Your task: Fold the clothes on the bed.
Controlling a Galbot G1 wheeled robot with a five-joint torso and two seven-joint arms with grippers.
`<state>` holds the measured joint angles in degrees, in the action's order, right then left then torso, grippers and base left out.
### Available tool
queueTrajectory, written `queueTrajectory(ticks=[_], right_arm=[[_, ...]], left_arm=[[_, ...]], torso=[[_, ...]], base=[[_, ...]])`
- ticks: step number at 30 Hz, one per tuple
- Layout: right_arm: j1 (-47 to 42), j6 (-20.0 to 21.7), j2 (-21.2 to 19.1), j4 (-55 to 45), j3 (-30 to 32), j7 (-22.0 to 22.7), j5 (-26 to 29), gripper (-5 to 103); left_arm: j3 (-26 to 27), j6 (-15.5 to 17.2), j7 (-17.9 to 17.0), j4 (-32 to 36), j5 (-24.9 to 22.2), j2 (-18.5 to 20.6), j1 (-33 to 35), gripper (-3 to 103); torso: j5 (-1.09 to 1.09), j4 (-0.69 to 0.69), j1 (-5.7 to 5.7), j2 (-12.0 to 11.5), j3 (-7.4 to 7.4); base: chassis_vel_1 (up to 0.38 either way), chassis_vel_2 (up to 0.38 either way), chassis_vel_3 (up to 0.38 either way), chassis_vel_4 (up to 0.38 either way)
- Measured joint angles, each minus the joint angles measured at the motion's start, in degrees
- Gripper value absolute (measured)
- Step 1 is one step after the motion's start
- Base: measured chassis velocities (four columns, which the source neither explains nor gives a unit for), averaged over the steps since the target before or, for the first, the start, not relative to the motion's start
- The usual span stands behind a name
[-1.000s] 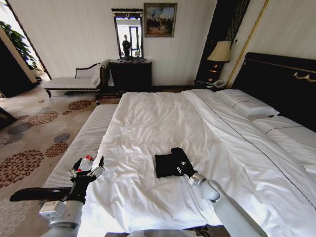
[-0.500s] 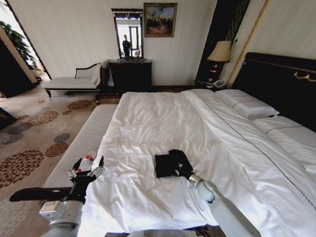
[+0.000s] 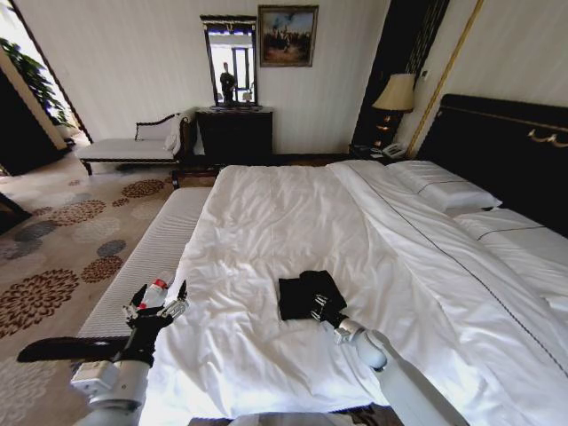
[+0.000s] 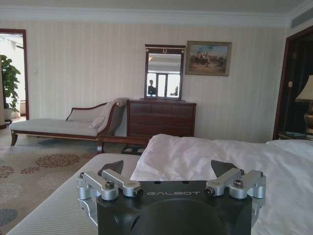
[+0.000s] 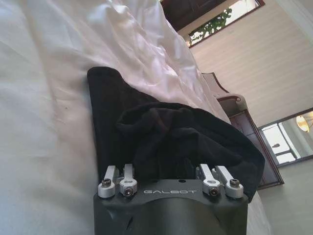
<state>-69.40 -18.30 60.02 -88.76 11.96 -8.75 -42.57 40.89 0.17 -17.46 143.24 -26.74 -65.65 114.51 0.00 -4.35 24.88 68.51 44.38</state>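
Right claw (image 3: pixel 321 308) releases black T-shirt (image 3: pixel 300 294) on bed (image 3: pixel 266 222); left claw (image 3: pixel 158 306) open.

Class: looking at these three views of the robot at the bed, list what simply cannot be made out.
- Right gripper fingertips: right wrist view, buried in the bunched black T-shirt.
- "FREE!" lettering: head view, lost in the T-shirt's folds.
- Bed near edge: head view, cut off by the frame's lower edge.
- Left gripper is open, beside the bed.

The bed (image 3: pixel 293 222) is viewed downward from the head; the left wrist looks level toward the dresser (image 4: pixel 161 117); the T-shirt (image 5: pixel 161 132) is seen close-up.
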Motion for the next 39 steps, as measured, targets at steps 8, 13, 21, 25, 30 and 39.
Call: queueTrajectory(ticks=[8,13,21,25,30,39], right_arm=[[-3.3,-2.4,-0.3,-6.0,-0.6,0.1,-1.1,82],[-6.4,-4.5,0.0,-8.7,-0.2,0.6,1.5,99],[-3.9,3.4,4.2,-7.5,2.4,5.7,28.8,100],[0.8,8.4,6.6,-2.5,2.3,9.6,40.8,100],[6.4,10.1,10.1,5.7,1.8,11.7,45.2,100],[10.0,8.9,13.7,12.5,-0.6,11.8,40.8,100]], left_arm=[[0.0,0.0,0.0,0.0,0.0,0.0,0.0,100],[0.0,0.0,0.0,0.0,0.0,0.0,0.0,100],[0.0,0.0,0.0,0.0,0.0,0.0,0.0,100],[0.0,0.0,0.0,0.0,0.0,0.0,0.0,100],[0.0,0.0,0.0,0.0,0.0,0.0,0.0,100],[0.0,0.0,0.0,0.0,0.0,0.0,0.0,100]], torso=[[0.00,0.01,0.00,0.0,0.00],[0.00,-0.01,0.00,0.0,0.00],[-0.01,0.00,0.00,0.0,0.00],[-0.01,0.00,0.02,0.0,0.00],[0.00,0.01,0.02,0.0,0.01],[0.00,-0.01,0.02,0.0,0.00]], base=[[0.000,0.000,0.000,0.000],[0.000,0.000,0.000,0.000],[0.000,0.000,0.000,0.000],[0.000,0.000,0.000,0.000],[0.000,0.000,0.000,0.000],[0.000,0.000,0.000,0.000]])
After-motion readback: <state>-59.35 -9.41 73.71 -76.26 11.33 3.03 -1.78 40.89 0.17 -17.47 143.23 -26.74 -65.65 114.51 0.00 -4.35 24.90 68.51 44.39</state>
